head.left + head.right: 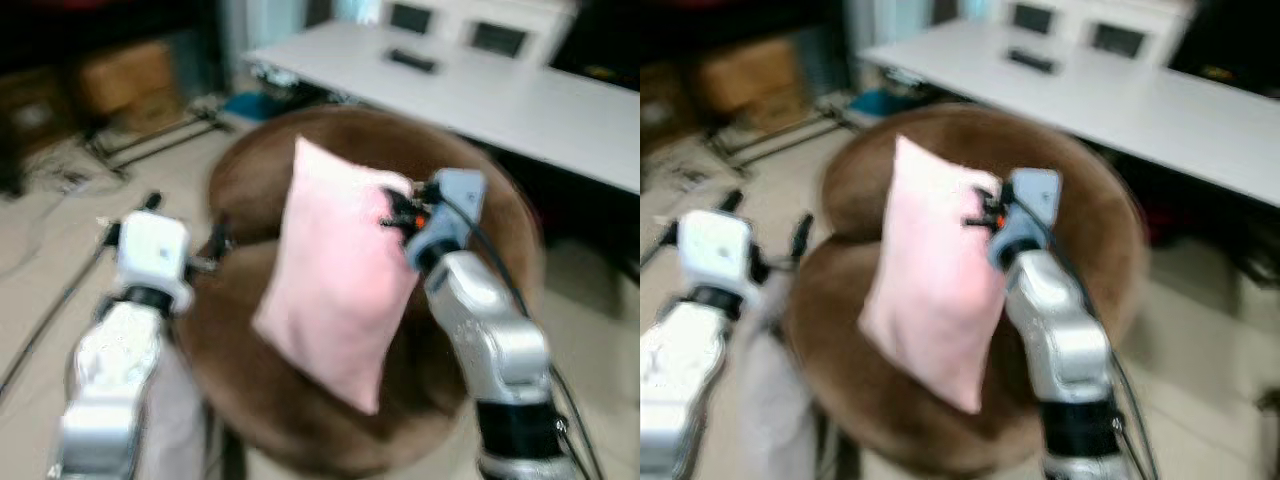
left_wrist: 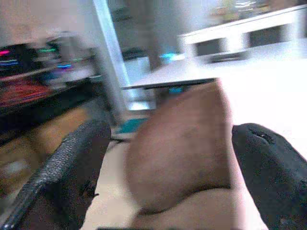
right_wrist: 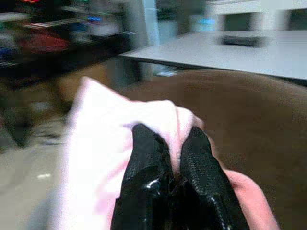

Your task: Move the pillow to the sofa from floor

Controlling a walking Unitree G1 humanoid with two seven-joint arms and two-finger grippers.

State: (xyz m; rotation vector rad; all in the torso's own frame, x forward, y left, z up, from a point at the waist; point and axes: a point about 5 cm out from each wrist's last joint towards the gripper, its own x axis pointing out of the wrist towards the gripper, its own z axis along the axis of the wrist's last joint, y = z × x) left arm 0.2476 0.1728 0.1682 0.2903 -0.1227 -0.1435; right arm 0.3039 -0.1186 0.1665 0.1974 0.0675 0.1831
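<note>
A pink pillow (image 1: pixel 335 270) hangs tilted over the round brown sofa (image 1: pixel 470 170), pinched at its upper right corner by my right gripper (image 1: pixel 395 212). In the right wrist view the two black fingers (image 3: pixel 148 167) are shut on a fold of the pink pillow (image 3: pixel 96 143), with the brown sofa (image 3: pixel 249 110) behind. My left gripper (image 1: pixel 185 225) is held at the sofa's left edge, left of the pillow. Its fingers (image 2: pixel 72 167) stand wide apart in the left wrist view, with the sofa's brown cushion (image 2: pixel 187 143) between and beyond them, untouched.
A long white table (image 1: pixel 480 90) runs behind the sofa, with a dark flat item (image 1: pixel 412 60) on it. Cardboard boxes (image 1: pixel 125 75) and metal stand legs (image 1: pixel 150 140) lie on the floor at the back left. Cables trail across the floor on the left.
</note>
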